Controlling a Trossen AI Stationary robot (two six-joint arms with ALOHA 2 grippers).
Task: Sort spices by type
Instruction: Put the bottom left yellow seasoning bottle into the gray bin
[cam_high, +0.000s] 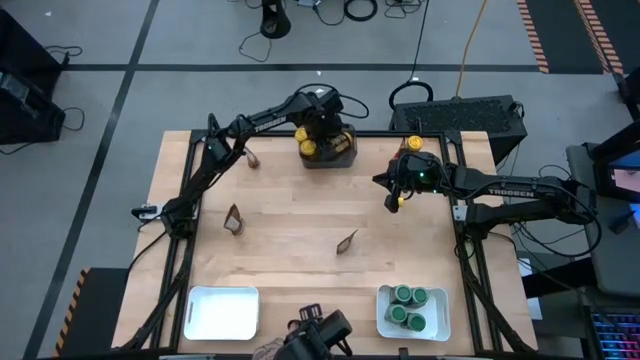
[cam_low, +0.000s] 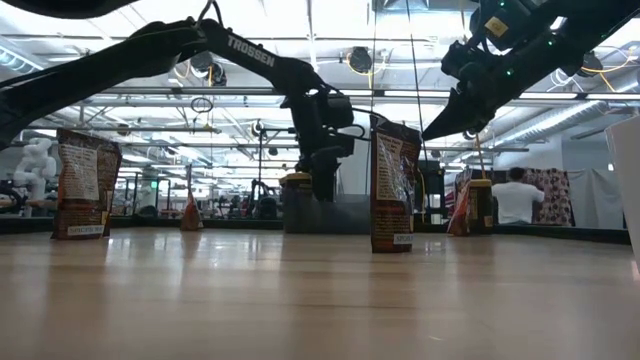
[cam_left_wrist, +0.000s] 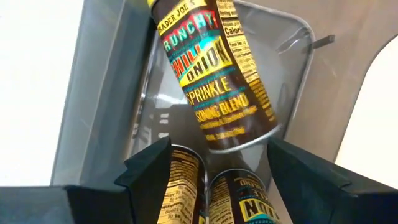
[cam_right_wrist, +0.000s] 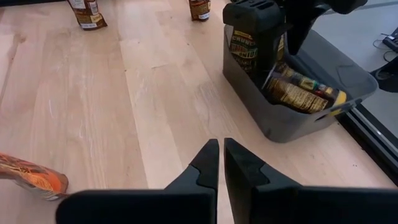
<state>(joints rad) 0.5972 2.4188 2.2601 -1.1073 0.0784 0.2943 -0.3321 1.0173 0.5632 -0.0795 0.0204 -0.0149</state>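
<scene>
A dark grey bin (cam_high: 327, 150) stands at the table's far middle and holds several yellow-lidded jars (cam_left_wrist: 217, 81). My left gripper (cam_high: 322, 125) is open and reaches down into the bin. Its fingers stand on either side of two jars (cam_left_wrist: 214, 193), and a third jar lies beyond them. My right gripper (cam_right_wrist: 218, 163) is shut and empty, raised above the table right of the bin (cam_right_wrist: 292, 93). Brown-orange packets stand on their bottom edges on the table (cam_high: 234, 218) (cam_high: 347, 241) (cam_high: 250, 158) (cam_high: 410, 143). Green-lidded jars (cam_high: 411, 306) sit in the near right white tray. My left gripper reaches into the bin from above with open fingers (cam_left_wrist: 149, 171) flanking two jars. I cannot tell whether the fingers touch either jar.
A second white tray (cam_high: 222, 311) lies at the near left. A dark camera mount (cam_high: 318, 335) sits at the near edge's middle. Bare wood lies between the packets and the trays. In the low view, people show far off in the room behind the table.
</scene>
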